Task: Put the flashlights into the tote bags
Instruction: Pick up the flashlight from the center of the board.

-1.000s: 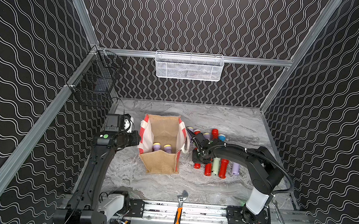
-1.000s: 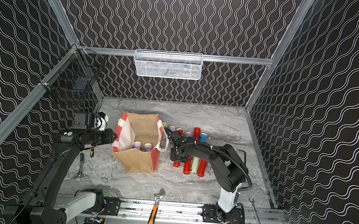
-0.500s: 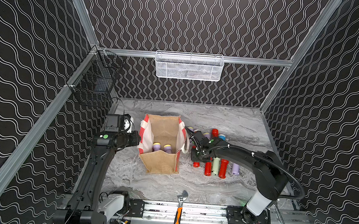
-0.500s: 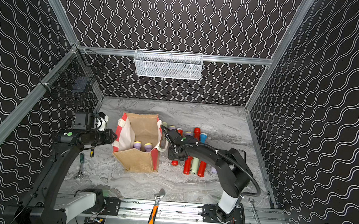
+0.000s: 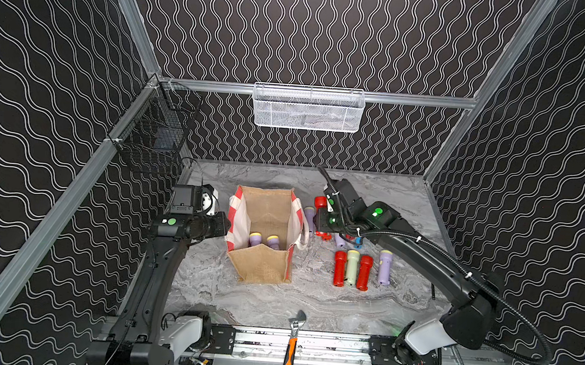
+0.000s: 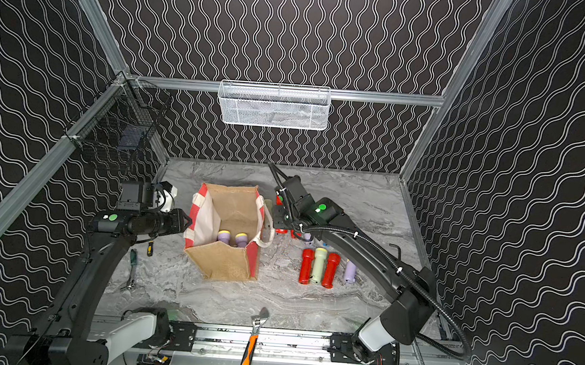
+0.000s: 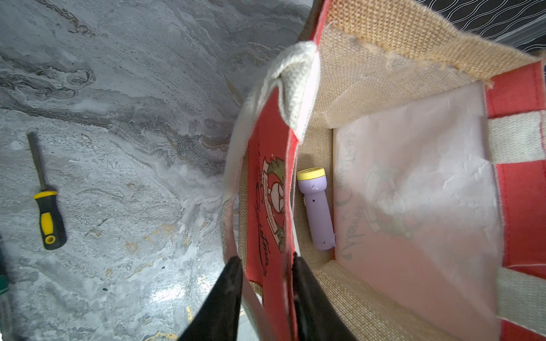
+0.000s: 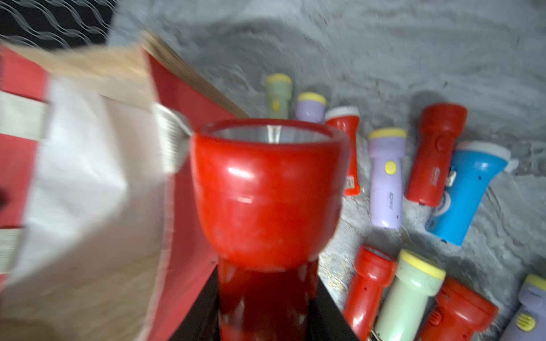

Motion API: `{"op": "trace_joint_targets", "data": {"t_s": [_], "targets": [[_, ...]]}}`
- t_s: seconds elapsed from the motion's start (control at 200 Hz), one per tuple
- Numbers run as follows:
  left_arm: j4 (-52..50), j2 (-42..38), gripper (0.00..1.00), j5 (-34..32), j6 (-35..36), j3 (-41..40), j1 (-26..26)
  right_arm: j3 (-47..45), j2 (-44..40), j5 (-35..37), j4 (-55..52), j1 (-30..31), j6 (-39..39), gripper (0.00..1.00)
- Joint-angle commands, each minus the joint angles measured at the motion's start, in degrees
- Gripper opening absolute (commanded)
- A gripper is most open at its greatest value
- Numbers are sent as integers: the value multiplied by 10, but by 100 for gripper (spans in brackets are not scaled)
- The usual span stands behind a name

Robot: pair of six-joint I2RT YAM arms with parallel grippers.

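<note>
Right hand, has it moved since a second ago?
Yes. In a top view the right hand, shut on a red plastic flashlight, has gone from beside the middle of the unmoved tan jute tote bag up toward its far rim.

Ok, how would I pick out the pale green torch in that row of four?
Start at the tan tote bag standing mid-table. Toward the right arm lies a row of four flashlights. The pale green flashlight, yellow-rimmed, sits between two red flashlights.
</note>
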Motion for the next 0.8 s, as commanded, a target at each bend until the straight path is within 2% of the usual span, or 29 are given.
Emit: {"op": "trace_joint_targets", "data": {"t_s": [0.0,0.375,0.5,0.791], "targets": [[19,1,34,7,5,1,0,45,3,-32,14,3,-22,21],[18,-19,34,20,3,5,0,165,77,-123,91,34,-40,21],[17,-13,35,24,2,4,0,202,135,-165,107,47,-40,21],[23,-7,39,16,5,-6,0,276,268,-201,91,67,-35,21]]}}
